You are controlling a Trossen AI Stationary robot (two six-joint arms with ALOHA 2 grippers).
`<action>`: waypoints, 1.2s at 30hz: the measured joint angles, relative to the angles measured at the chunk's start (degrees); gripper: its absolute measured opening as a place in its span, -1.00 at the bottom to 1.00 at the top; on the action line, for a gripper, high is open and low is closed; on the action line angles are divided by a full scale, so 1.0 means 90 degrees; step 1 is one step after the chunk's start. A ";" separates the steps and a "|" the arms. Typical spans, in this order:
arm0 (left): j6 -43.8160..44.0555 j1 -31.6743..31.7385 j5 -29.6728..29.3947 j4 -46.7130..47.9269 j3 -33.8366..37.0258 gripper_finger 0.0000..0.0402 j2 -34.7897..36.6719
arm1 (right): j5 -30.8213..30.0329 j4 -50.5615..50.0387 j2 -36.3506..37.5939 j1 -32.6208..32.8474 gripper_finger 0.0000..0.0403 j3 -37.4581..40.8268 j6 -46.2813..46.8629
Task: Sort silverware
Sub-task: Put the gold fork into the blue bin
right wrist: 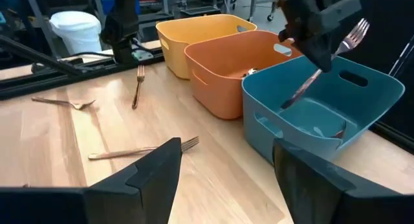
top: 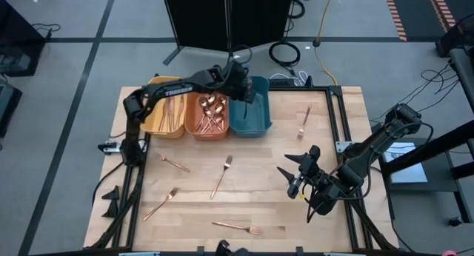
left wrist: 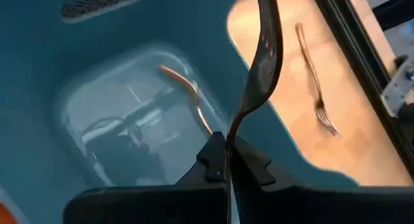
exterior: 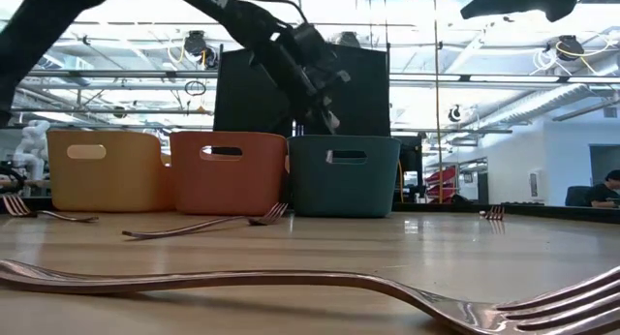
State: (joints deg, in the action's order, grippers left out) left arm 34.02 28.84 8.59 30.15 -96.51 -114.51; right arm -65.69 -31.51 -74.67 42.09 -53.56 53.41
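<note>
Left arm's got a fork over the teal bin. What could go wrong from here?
1. The left gripper pinches the fork near mid-handle, tilted, tines up; on release it might end up leaning on the teal bin wall.
2. The teal bin already has a piece of silverware in it, so a drop may bounce.
3. The right gripper hangs open over the table, clear of the bins.

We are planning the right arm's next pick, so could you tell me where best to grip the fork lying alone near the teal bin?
Probably mid-handle on the lone fork, coming straight down: it lies flat, and the handle is slim and straight with bare table on either side.
</note>
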 joint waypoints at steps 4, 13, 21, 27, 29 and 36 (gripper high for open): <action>-0.0336 0.0072 0.0006 0.0440 -0.0253 -1.00 -0.0258 | 0.0003 -0.0011 0.0000 0.0000 0.15 0.0000 -0.0092; -0.0466 0.0104 0.0008 0.0447 -0.0265 -0.80 -0.0241 | -0.0001 -0.0189 0.0000 0.0000 0.15 0.0000 -0.0175; -0.0518 0.0210 0.0256 0.0622 -0.0265 -0.67 -0.0207 | -0.0001 -0.0196 0.0000 0.0000 0.15 0.0000 -0.0155; -0.1196 0.0258 0.0289 0.0568 -0.0260 -0.66 0.0347 | -0.0001 -0.0199 0.0000 0.0002 0.15 0.0000 -0.0143; -0.1557 0.0185 0.0286 0.0592 -0.0260 -0.66 0.0673 | -0.0001 -0.0201 0.0000 0.0002 0.15 0.0000 -0.0066; -0.3033 -0.0766 -0.0599 0.1281 0.0145 -0.66 0.2219 | 0.0277 -0.0658 0.0000 -0.0034 0.14 -0.0002 0.0622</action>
State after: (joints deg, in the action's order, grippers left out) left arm 6.72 21.95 3.21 41.68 -95.20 -94.55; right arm -63.19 -37.44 -74.67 41.78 -53.58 59.01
